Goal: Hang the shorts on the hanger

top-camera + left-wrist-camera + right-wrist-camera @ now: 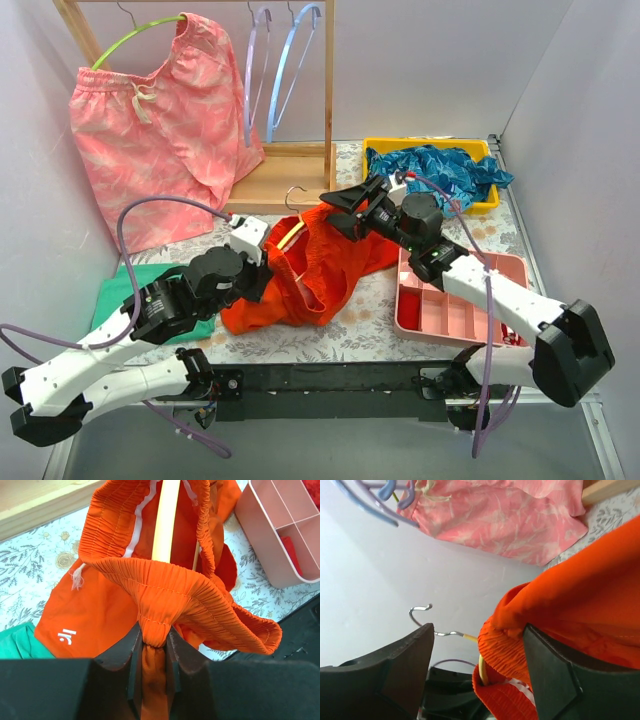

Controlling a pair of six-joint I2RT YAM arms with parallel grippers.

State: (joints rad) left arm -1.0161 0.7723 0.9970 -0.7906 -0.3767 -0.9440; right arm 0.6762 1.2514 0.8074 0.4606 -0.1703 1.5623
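Left fingers (pixel 118 652) pinch waistband of bright red-orange fabric shorts (pixel 325 272) on floral surface (pixel 300 345); thin yellow hanger (pixel 165 520) inside waistband. Right fingers (pixel 395 670) spread, empty. Judged mid-threading; shorts not yet seated.

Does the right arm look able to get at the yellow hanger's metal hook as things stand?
Probably yes. The right gripper is open and the hanger's hook shows bare between its fingers; the shorts bunch against one finger only, held by the left gripper.
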